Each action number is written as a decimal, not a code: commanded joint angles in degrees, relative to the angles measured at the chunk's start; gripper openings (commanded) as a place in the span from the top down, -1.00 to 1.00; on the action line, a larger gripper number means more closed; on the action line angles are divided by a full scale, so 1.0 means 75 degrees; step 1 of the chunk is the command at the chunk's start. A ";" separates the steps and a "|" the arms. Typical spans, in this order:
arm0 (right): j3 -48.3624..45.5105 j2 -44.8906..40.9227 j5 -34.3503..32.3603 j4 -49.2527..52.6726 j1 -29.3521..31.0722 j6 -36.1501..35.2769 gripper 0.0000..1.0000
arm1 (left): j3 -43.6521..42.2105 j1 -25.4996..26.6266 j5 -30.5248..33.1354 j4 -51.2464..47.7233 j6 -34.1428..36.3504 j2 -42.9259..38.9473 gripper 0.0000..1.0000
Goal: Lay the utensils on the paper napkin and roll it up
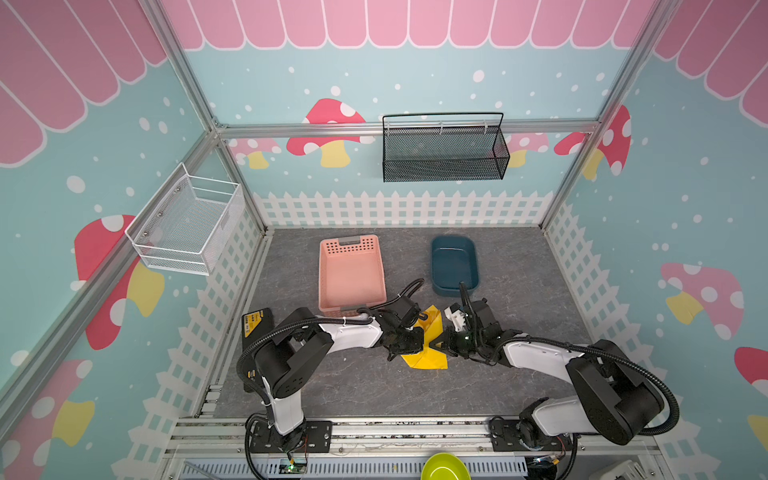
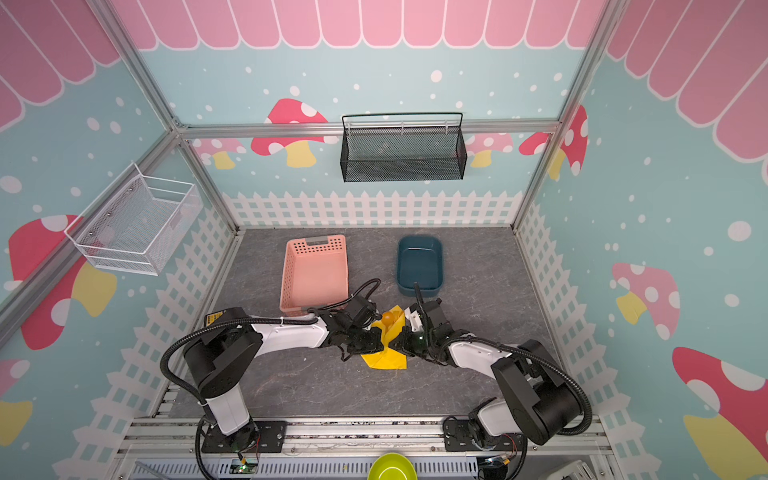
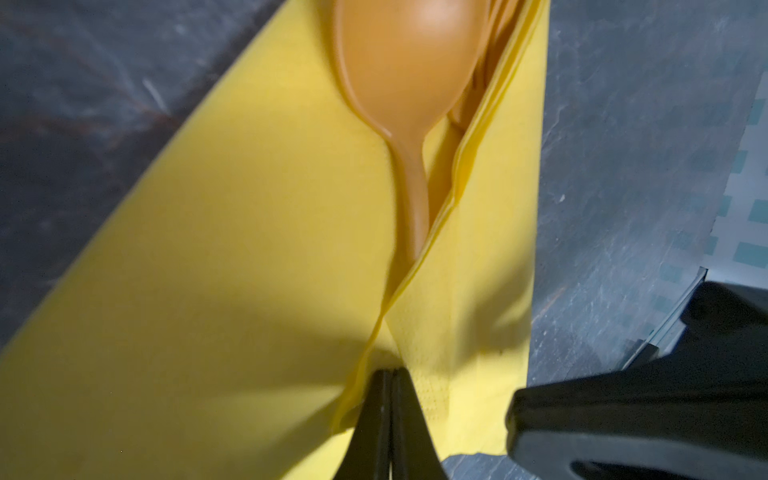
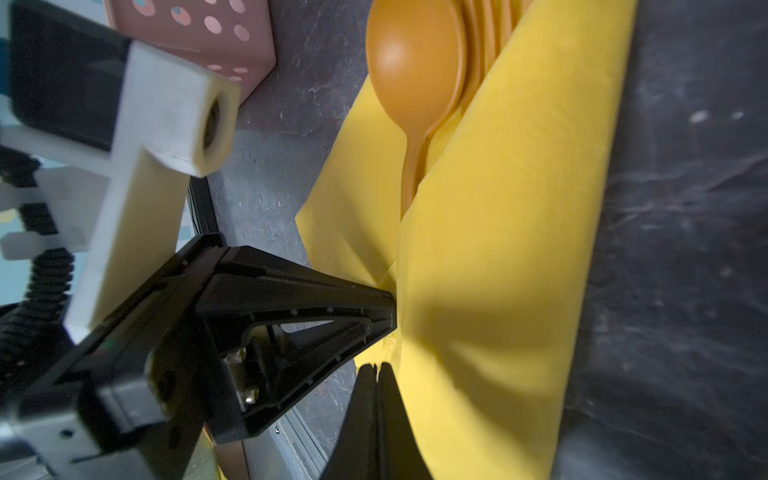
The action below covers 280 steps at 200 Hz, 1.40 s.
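The left gripper (image 3: 390,376), jaws closed, pinched a flap of the paper napkin (image 3: 216,291) lying on the tabletop (image 1: 374,390), the right gripper (image 4: 378,370) sat closed at its edge, grip unclear, so rolling well likely meant keeping the flap taut over the spoon (image 3: 409,66) and other utensils (image 4: 482,45)

Teal mushroom-print walls (image 1: 291,83), bearing a black mesh basket (image 1: 444,162) and white wire basket (image 1: 187,224), enclose grey floor (image 1: 374,395).

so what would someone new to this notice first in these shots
A bright yellow napkin at centre, folded over an orange spoon whose bowl pokes out the far end. The left arm and right arm meet over it, jaws shut, the left ones pinching its fold. Behind sit a pink basket and a blue tub.
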<state>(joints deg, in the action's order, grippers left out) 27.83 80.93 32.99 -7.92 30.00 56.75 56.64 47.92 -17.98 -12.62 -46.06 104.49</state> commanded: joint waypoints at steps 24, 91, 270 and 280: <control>0.0025 0.0402 -0.0003 -0.0051 0.0410 -0.0033 0.95 | -0.0205 0.0044 0.0129 -0.0104 -0.0139 0.0132 0.85; 0.0227 0.0841 -0.0233 -0.0152 0.0698 0.0085 0.97 | -0.0284 0.0032 0.0184 -0.0087 -0.0146 0.0031 0.89; 0.0341 0.0840 -0.0346 0.0083 0.0712 0.0062 0.99 | -0.0240 -0.0225 0.0324 -0.0438 0.0212 -0.0234 0.83; 0.0425 0.0814 -0.0347 0.0140 0.0714 0.0061 0.98 | -0.0256 -0.0225 0.0324 -0.0445 0.0221 -0.0222 0.83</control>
<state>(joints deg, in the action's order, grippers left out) 28.97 86.98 30.92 -8.10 34.98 57.04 55.13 46.46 -15.62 -15.20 -44.75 101.67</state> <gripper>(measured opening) 0.043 0.085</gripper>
